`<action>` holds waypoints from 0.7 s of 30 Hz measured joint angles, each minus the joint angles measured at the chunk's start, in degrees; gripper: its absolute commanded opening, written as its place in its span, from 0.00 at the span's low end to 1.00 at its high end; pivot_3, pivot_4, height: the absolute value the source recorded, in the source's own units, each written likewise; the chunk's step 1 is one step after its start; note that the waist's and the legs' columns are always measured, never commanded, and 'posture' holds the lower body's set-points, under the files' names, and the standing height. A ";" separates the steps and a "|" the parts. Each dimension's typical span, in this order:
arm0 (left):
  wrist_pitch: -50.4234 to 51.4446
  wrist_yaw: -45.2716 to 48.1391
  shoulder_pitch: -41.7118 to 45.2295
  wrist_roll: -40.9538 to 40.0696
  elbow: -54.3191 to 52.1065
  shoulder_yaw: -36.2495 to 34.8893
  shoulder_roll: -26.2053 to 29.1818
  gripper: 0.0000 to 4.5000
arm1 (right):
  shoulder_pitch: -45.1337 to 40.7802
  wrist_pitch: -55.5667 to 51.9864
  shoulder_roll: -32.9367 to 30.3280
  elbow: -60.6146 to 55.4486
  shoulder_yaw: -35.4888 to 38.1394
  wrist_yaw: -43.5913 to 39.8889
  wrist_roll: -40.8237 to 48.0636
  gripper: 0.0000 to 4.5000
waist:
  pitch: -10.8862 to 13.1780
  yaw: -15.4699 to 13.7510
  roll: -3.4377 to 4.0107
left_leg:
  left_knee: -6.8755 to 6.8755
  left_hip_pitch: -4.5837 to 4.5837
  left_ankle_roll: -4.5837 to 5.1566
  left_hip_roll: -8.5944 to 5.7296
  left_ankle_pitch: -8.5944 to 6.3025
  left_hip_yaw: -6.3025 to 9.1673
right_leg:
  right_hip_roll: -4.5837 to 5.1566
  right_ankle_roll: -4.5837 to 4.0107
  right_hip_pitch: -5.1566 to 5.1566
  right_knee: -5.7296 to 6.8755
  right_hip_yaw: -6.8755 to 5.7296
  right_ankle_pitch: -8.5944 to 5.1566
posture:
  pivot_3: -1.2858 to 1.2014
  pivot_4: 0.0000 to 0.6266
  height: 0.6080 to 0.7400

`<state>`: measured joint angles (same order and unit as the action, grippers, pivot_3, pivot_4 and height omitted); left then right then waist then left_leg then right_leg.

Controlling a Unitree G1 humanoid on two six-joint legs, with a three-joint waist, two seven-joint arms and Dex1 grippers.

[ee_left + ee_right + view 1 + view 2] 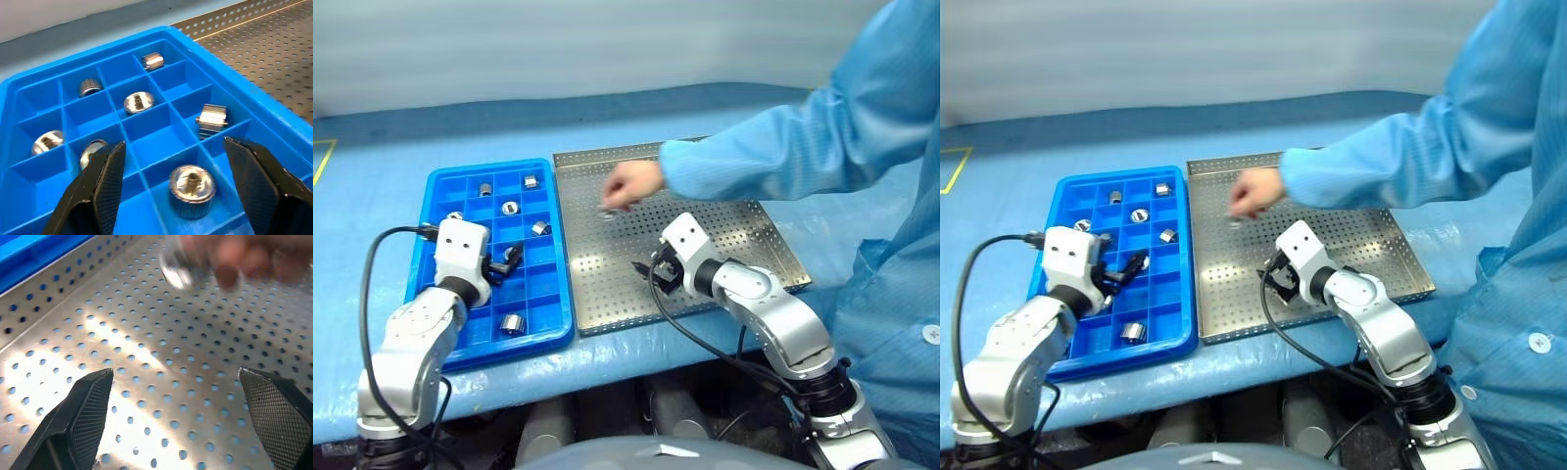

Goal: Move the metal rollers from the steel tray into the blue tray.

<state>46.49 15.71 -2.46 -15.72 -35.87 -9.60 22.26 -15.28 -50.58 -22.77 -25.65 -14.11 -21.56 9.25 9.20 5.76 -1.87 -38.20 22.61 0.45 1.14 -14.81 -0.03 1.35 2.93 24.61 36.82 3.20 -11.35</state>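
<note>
The blue tray lies left of the steel tray. Several metal rollers sit in its compartments, among them ones at the far end, mid-tray and the near end. My left gripper hovers open over the blue tray; in the left wrist view a roller stands in a compartment between its spread fingers, untouched. My right gripper is open and empty low over the steel tray's near left part. A person's hand holds a roller above the steel tray's surface, blurred in the right wrist view.
A person in a blue coat stands at the right, with a sleeve stretched across the steel tray's far half. Both trays rest on a blue table cover. A black cable loops beside my left arm.
</note>
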 measured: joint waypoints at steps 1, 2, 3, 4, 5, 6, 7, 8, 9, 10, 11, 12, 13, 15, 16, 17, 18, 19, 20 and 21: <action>-0.66 0.86 0.52 -0.32 0.31 1.51 -0.21 0.77 | -0.06 0.37 0.15 0.81 0.89 0.53 -0.35 0.96 | 0.00 0.10 0.00 | 0.00 0.01 0.00 -0.01 0.00 -0.05 | 0.00 -0.02 0.01 0.00 0.01 0.02 | 0.44 0.24 1.00; -1.03 1.49 0.99 -0.58 0.62 2.40 -0.29 0.77 | -0.07 0.53 0.17 1.13 1.32 0.74 -0.50 0.96 | 0.00 0.21 0.01 | 0.00 0.01 0.00 -0.01 0.00 -0.07 | 0.00 -0.02 0.01 0.00 0.02 0.02 | 0.44 0.24 1.00; -1.81 2.75 2.04 -1.04 1.69 3.87 -0.52 0.77 | -0.22 0.78 0.28 1.81 2.00 0.82 -0.61 0.96 | 0.00 0.40 0.02 | 0.00 0.00 0.00 -0.02 0.00 -0.07 | -0.01 -0.02 0.00 0.01 0.02 0.02 | 0.43 0.24 1.00; -2.23 3.51 2.61 -1.28 2.25 4.93 -0.70 0.77 | -0.36 1.04 0.41 2.28 2.42 0.83 -0.61 0.96 | 0.00 0.66 0.01 | 0.00 0.01 0.00 -0.02 0.00 -0.08 | -0.03 -0.02 0.01 0.01 0.02 0.02 | 0.43 0.24 1.00; -3.08 4.95 3.33 -1.61 3.14 6.53 -0.67 0.77 | -0.37 1.27 0.47 2.54 3.00 0.79 -0.58 0.96 | 0.00 1.07 0.02 | 0.01 0.01 0.00 -0.02 0.00 -0.07 | -0.04 -0.02 0.00 0.01 0.04 0.02 | 0.43 0.24 1.00; -3.77 6.15 3.83 -1.79 3.94 7.81 -0.56 0.77 | -0.39 1.31 0.59 2.65 3.51 0.73 -0.45 0.96 | 0.00 1.32 0.02 | 0.02 -0.01 0.00 -0.02 0.00 -0.09 | -0.04 -0.01 0.00 0.02 0.06 0.02 | 0.43 0.24 1.00; -4.39 7.32 4.26 -1.94 4.70 9.04 -0.39 0.77 | -0.60 1.32 0.79 2.86 3.79 0.71 -0.29 0.96 | 0.00 1.65 0.02 | 0.02 0.00 0.00 -0.02 0.00 -0.09 | -0.06 -0.01 0.01 0.02 0.07 0.02 | 0.43 0.24 1.00; -5.10 8.76 4.84 -2.04 5.61 10.61 -0.10 0.77 | -0.71 1.37 1.09 3.15 4.28 0.66 0.08 0.96 | 0.00 2.11 0.03 | 0.03 -0.01 0.01 -0.01 0.00 -0.09 | -0.08 -0.01 0.01 0.02 0.11 0.02 | 0.42 0.24 1.00; -5.73 9.96 5.87 -2.09 6.93 12.06 0.06 0.77 | -0.85 1.57 1.79 3.98 5.19 0.65 0.39 0.96 | 0.00 2.42 0.03 | 0.03 -0.01 0.01 -0.01 0.00 -0.09 | -0.10 0.02 0.01 0.02 0.12 0.03 | 0.42 0.24 1.00; -6.07 10.71 7.01 -2.08 8.15 13.10 0.07 0.77 | -1.12 1.82 2.75 5.27 5.83 0.69 0.66 0.96 | 0.00 2.74 0.02 | 0.01 -0.01 0.01 0.00 0.00 -0.09 | -0.13 0.04 0.01 0.02 0.13 0.04 | 0.42 0.24 1.00; -6.27 11.10 7.96 -2.06 9.15 13.81 0.04 0.77 | -1.25 2.02 3.34 6.36 6.17 0.73 0.91 0.96 | 0.00 3.07 0.03 | 0.01 -0.01 0.01 0.01 0.00 -0.09 | -0.14 0.09 0.01 0.02 0.16 0.02 | 0.42 0.24 1.00; -6.70 11.46 8.60 -2.02 9.93 14.24 0.04 0.77 | -1.23 2.52 3.83 7.58 6.47 0.70 1.24 0.96 | 0.00 3.49 0.03 | 0.01 -0.02 0.01 0.01 0.00 -0.10 | -0.14 0.11 0.00 0.02 0.19 0.03 | 0.42 0.24 1.00; -6.98 11.76 9.07 -1.99 10.61 14.55 0.03 0.77 | -1.23 2.71 4.34 8.47 6.74 0.70 1.41 0.96 | 0.01 3.88 0.04 | 0.01 -0.01 0.01 0.00 0.00 -0.09 | -0.14 0.16 0.01 0.02 0.22 0.06 | 0.42 0.24 1.00; -7.10 12.34 9.66 -2.05 11.38 15.08 -0.05 0.77 | -1.35 4.92 5.48 11.23 7.41 0.07 2.09 0.96 | 0.01 4.82 0.05 | 0.03 -0.01 0.03 0.00 -0.01 -0.05 | -0.15 0.51 0.03 0.00 0.32 0.28 | 0.42 0.24 1.00; -7.18 12.71 9.94 -2.13 11.47 15.54 -0.12 0.77 | -1.67 6.29 5.77 12.99 7.43 -0.45 2.25 0.96 | 0.01 5.25 0.05 | 0.03 -0.02 0.05 -0.01 -0.02 -0.05 | -0.14 0.54 0.03 0.00 0.37 0.30 | 0.42 0.24 1.00; -7.31 13.09 10.13 -2.22 11.48 15.94 -0.30 0.77 | -2.14 7.38 5.95 14.73 7.36 -0.98 2.24 0.96 | 0.02 5.59 0.06 | 0.03 -0.02 0.07 -0.02 -0.03 -0.08 | -0.14 0.57 0.03 -0.01 0.43 0.32 | 0.42 0.24 1.00; -7.35 13.13 10.15 -2.22 11.49 16.06 -0.37 0.77 | -2.89 8.82 6.29 16.69 7.27 -1.58 2.23 0.96 | 0.02 6.03 0.06 | 0.02 -0.03 0.08 -0.02 -0.04 -0.11 | -0.14 0.59 0.04 -0.02 0.47 0.33 | 0.42 0.24 1.00; -7.35 13.10 10.16 -2.22 11.51 16.18 -0.39 0.77 | -3.75 10.02 6.70 18.44 7.20 -2.09 2.20 0.96 | 0.02 6.37 0.07 | 0.02 -0.04 0.08 -0.02 -0.04 -0.13 | -0.14 0.61 0.04 -0.02 0.50 0.34 | 0.42 0.24 1.00; -7.35 13.07 10.13 -2.22 11.51 16.27 -0.40 0.77 | -4.55 11.34 7.18 20.02 7.12 -2.50 2.17 0.96 | 0.02 6.69 0.07 | 0.02 -0.05 0.08 -0.02 -0.04 -0.13 | -0.14 0.62 0.04 -0.01 0.51 0.34 | 0.42 0.24 1.00; -7.32 13.03 10.12 -2.22 11.55 16.29 -0.43 0.77 | -5.62 12.41 7.73 21.80 6.97 -2.85 2.10 0.96 | 0.02 7.01 0.08 | 0.01 -0.05 0.08 -0.01 -0.04 -0.13 | -0.16 0.63 0.04 0.00 0.51 0.34 | 0.43 0.24 1.00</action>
<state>39.17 28.74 7.66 -17.94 -24.33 6.69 21.83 -20.90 -38.16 -15.04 -3.85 -7.15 -24.41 11.35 9.22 12.77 -1.79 -38.19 22.56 0.53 1.13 -14.85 -0.15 1.19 3.56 24.65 36.82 3.71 -11.01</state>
